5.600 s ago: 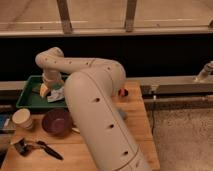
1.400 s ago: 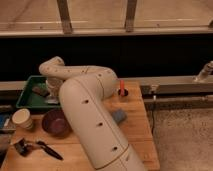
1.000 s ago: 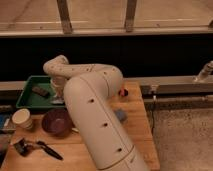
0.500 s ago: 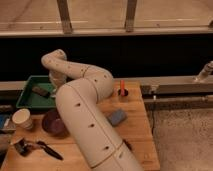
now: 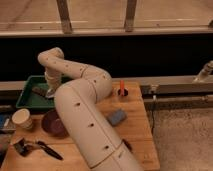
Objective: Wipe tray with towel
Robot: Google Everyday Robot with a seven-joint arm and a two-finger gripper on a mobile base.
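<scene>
A green tray [image 5: 25, 102] sits at the back left of the wooden table [image 5: 130, 135]. A dark block-shaped object lies inside the tray towards its back. My gripper [image 5: 50, 93] reaches down into the tray at the pale towel, well above the tray floor. The white arm [image 5: 75, 100] bends over the tray and hides its right part. I cannot tell whether the gripper touches the towel.
A paper cup [image 5: 22, 119] and a purple bowl [image 5: 51, 123] stand in front of the tray. A black-handled tool [image 5: 44, 148] lies at the front left. A blue sponge [image 5: 116, 117] lies mid-table. An orange upright object [image 5: 121, 88] stands at the back edge.
The arm's upper bend has shifted over the tray and the gripper has moved a little inside it. The dark object lies in about the same place.
</scene>
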